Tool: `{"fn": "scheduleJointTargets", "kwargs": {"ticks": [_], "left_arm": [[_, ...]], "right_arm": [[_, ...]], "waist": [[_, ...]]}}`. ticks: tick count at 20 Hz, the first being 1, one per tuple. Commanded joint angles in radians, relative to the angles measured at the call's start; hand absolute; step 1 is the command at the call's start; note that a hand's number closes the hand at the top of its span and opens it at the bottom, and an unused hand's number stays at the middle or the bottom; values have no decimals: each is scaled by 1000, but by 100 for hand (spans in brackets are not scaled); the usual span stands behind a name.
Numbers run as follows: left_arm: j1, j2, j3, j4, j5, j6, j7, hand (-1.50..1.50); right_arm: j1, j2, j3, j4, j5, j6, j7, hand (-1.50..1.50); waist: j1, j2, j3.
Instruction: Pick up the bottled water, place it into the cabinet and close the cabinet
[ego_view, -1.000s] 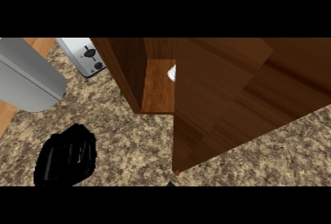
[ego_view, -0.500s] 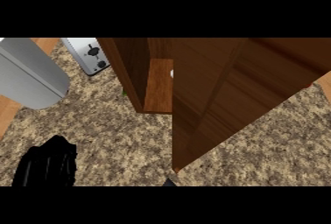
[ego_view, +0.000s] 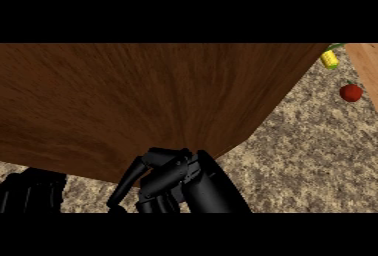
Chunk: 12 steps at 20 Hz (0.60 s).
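The brown wooden cabinet (ego_view: 148, 105) fills most of the head view, showing the broad wood face of its door with no opening in sight. The bottled water appears nowhere. My right hand (ego_view: 177, 182) comes up from the lower edge at the middle, its fingers (ego_view: 125, 185) bent and its knuckles against the cabinet's lower edge, with nothing in it. At the lower left corner my left hand (ego_view: 33, 192) rests low over the counter, fingers relaxed, partly under the cabinet's edge.
Speckled stone counter (ego_view: 310, 155) shows to the right and below the cabinet. A yellow corn cob (ego_view: 330, 59) and a red apple (ego_view: 351, 92) lie at the far right, beside a strip of light wood (ego_view: 367, 65).
The cabinet door has swung across the view: the open cabinet interior, toaster and grey pot are gone, and wood fills the frame. My right hand has come into view against the cabinet.
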Motion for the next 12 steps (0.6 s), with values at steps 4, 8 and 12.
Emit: {"fn": "scheduleJointTargets", "kwargs": {"ticks": [4, 8, 12], "left_arm": [[55, 31, 49, 28, 27, -95, -19, 150], [125, 49, 94, 3, 46, -143, -36, 150], [140, 54, 117, -23, 37, -142, -31, 150]], "right_arm": [[-193, 67, -248, 384, -292, 82, -146, 150], [-233, 67, -373, 573, -352, 233, -242, 150], [-249, 5, -477, 774, -397, 386, -419, 150]], "waist": [[-6, 4, 2], [-18, -1, 3], [-12, 3, 3]]}}
